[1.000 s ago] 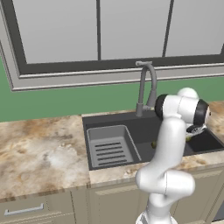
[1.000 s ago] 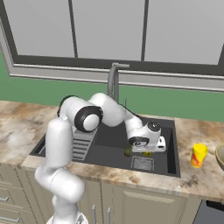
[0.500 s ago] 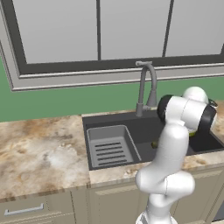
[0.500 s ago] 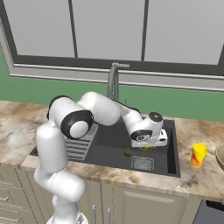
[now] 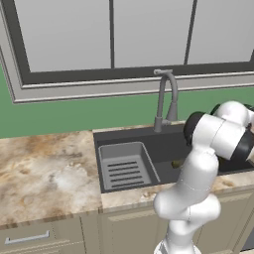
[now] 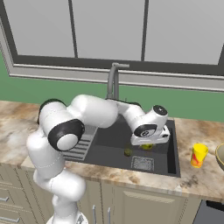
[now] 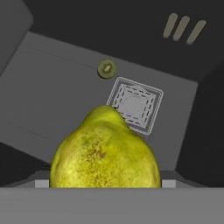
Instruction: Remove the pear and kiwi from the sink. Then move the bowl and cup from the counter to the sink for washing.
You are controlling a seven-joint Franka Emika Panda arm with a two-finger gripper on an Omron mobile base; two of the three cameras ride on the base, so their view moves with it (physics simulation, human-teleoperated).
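Step one: fingers holding the pear (image 7: 104,151) above the sink (image 6: 173,151); kiwi (image 7: 106,68) on basin floor. Next, carry pear to the surface (image 6: 199,181).

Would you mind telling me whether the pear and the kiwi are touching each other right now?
Apart. In the hand view the pear fills the foreground while the kiwi lies on the sink floor, bare grey between them.

1. The sink (image 6: 173,148) is set into the counter (image 6: 205,179), with the faucet (image 6: 113,81) behind it, below the window (image 6: 109,30).
2. The ribbed tray (image 5: 124,166) lies in the sink's left part.
3. The kiwi (image 6: 127,152) rests on the basin floor — just left of the drain (image 6: 142,163).
4. The pear (image 6: 147,146) hangs under the gripper (image 6: 148,141), above the basin floor.
5. The cup (image 6: 198,155) stands on the counter right of the sink — the bowl (image 6: 220,155) further right.
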